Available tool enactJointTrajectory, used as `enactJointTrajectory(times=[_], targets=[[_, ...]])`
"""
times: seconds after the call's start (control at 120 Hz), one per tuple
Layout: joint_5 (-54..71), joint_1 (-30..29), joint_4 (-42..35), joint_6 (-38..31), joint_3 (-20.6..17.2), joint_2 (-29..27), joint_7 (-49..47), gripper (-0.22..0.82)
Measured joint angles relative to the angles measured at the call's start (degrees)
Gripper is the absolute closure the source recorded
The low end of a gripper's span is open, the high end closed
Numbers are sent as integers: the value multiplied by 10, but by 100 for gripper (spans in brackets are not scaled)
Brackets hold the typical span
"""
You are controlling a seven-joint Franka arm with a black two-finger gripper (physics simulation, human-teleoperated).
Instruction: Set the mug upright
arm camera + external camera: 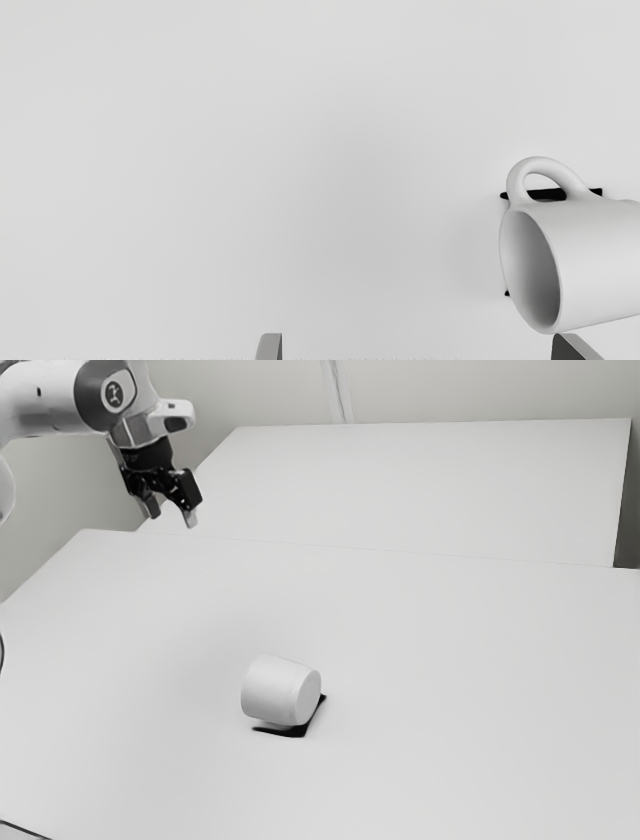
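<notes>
1. The mug (pixel 280 690) lay on its side on the table (pixel 450 660), its flat base toward the exterior view's right and its mouth toward the arm's side.
2. The gripper (pixel 171 518) was up in the air, well apart from the mug, its two fingers spread with nothing between them.
3. I judged the mug light to middling in weight, stiff, smooth enough to slip or roll, and likely to chip if knocked.
4. The handle (pixel 537 165) stuck out sideways; a firm hold across the body near the mouth seemed safest, clear of the handle, leaving room to tip the base down.
5. The mug was a container, and the part of its inside that could be seen held nothing.
</notes>
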State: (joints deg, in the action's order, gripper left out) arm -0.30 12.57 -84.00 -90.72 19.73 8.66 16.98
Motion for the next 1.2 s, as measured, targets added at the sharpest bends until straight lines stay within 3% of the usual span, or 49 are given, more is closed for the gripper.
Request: enactJointTrajectory(times=[0.133,0.358,0.492,0.9,1.2], targets=[[-1,1,-30,-6,5,-23,2,2],[-65,-2,-203,-26,7,-144,5,2],[-153,0,-280,-39,8,-165,7,2],[-386,2,-364,-21,44,-100,39,2],[-445,-13,-367,-14,55,-34,87,2]])
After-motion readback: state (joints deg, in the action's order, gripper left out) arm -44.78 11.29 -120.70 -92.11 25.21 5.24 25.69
